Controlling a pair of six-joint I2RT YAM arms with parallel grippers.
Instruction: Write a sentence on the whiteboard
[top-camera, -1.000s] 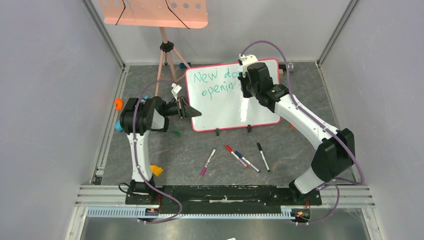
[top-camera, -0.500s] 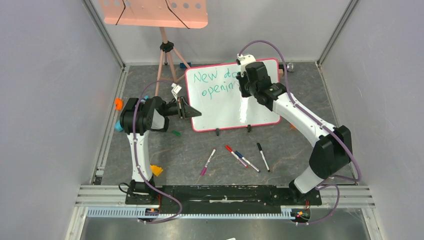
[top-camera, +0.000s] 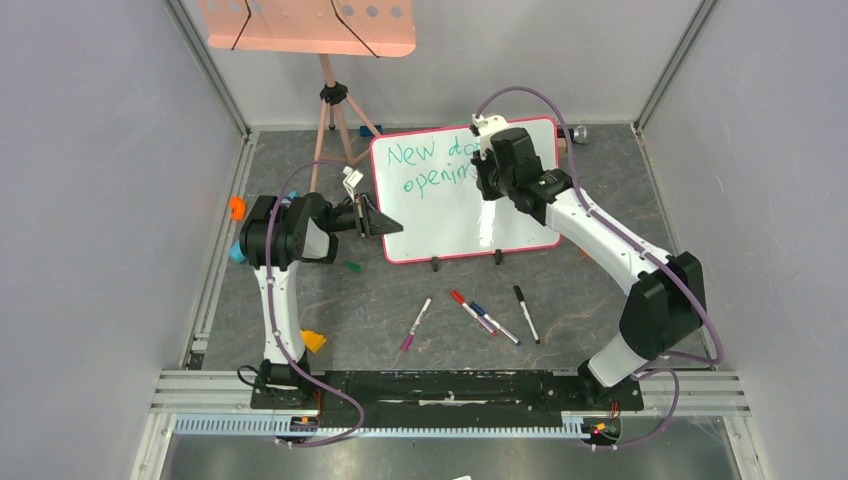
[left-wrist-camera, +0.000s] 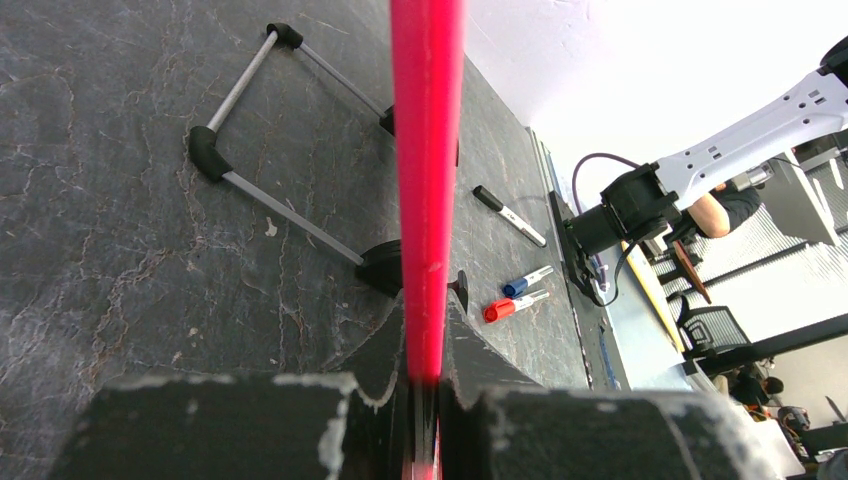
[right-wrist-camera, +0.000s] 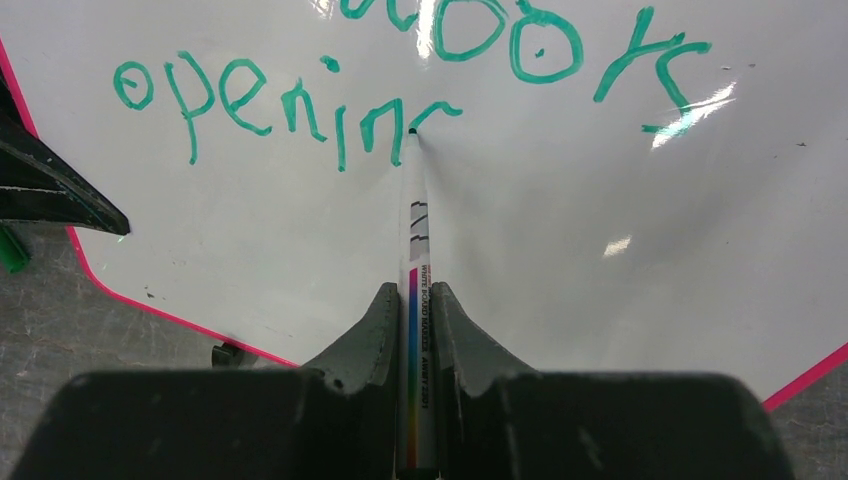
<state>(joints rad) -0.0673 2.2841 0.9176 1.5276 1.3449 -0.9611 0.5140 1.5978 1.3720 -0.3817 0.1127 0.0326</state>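
Now forming the last letter of the sentence (right-wrist-camera: 300, 100) in green, having only the top curve of the final "g" laid down so far. Pinching the marker (right-wrist-camera: 414, 220) narrowly in the right tool (right-wrist-camera: 412, 295) and pressing its tip against the glossy face right at the end of that curve. Clamping the pink-red left edge of the whiteboard (top-camera: 450, 215) in the left tool (left-wrist-camera: 425, 395), closed tight on the frame, and so bracing it upright on its small feet toward the back of the surface (top-camera: 330, 300), apart from the spare markers (top-camera: 470, 312) lying nearer the arms.

Probably risking most from too much push: tilting the board backward or twisting it in the left tool's hold, and so dragging the stroke crooked. Also risking a broken or faint line by pressing too lightly, sliding the marker back between the jaws under load, or brushing the fresh ink of "opening" while looping the tail down.
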